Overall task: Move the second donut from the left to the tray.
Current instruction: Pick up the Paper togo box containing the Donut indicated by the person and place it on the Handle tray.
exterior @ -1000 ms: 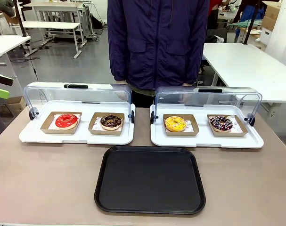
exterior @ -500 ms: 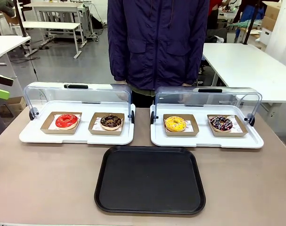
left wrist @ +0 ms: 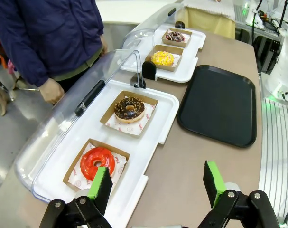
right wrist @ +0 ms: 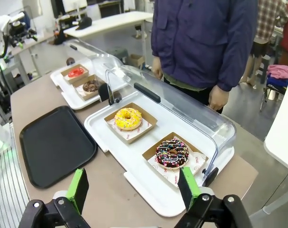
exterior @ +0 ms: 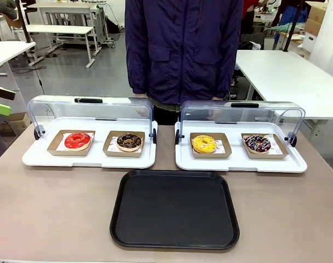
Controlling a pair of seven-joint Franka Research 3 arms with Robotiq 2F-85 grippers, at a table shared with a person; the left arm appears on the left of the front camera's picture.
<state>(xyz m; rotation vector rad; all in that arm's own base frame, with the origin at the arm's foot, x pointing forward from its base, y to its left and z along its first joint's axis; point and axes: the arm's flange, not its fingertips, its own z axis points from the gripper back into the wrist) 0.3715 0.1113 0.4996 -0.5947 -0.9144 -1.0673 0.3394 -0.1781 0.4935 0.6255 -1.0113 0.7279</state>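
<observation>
The second donut from the left [exterior: 129, 141] has dark chocolate glaze with small light sprinkles. It lies in a square brown cardboard tray on the left white tray, beside the red donut. The black tray [exterior: 175, 208] lies bare on the table in front of both white trays. My left gripper [left wrist: 158, 183] hovers open above the table's left end, with the chocolate donut [left wrist: 129, 109] well ahead of it and the black tray [left wrist: 219, 104] to its right. My right gripper [right wrist: 133, 186] hangs open over the table's right end, far from that donut [right wrist: 90, 86].
A red-glazed donut [exterior: 77, 141] shares the left white tray [exterior: 40, 159]. The right white tray [exterior: 237, 163] holds a yellow donut [exterior: 203, 144] and a dark donut with pink and white sprinkles [exterior: 257, 143]. Both clear domed lids stand raised. A person [exterior: 182, 49] stands at the far edge.
</observation>
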